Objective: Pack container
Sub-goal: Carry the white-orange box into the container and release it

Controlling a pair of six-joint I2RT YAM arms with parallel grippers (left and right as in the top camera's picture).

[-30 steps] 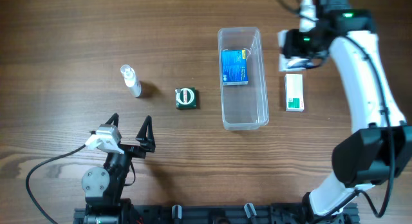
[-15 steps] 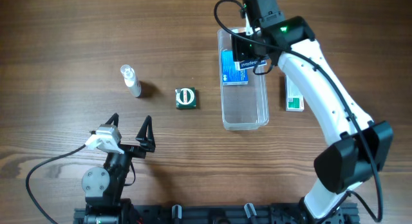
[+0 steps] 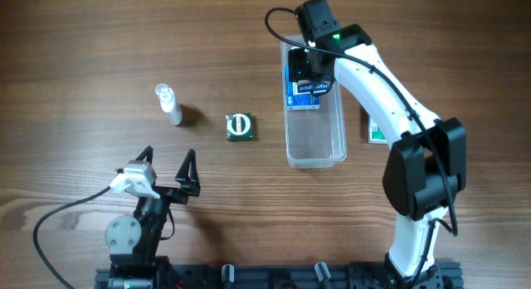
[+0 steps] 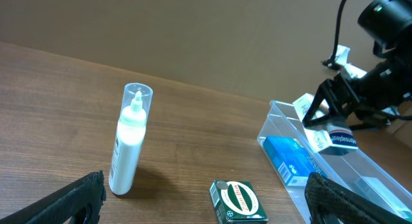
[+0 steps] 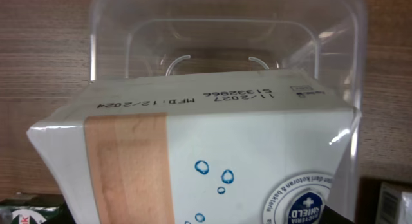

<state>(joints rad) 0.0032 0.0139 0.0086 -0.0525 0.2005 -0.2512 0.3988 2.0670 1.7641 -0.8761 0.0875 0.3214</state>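
Note:
The clear plastic container lies right of centre, with a blue box flat in its far half. My right gripper is part open around a white plaster box and holds it over the far end of the container, above the blue box. In the right wrist view the white box fills the lower frame, with the container's end wall beyond it; the fingers are hidden. My left gripper is open and empty at the near left.
A dark green box lies left of the container. A small white bottle stands further left. A green-and-white box lies right of the container, partly under my right arm.
My right arm has swung left from beside the container to over its far end, carrying the white box. The left arm has not moved.

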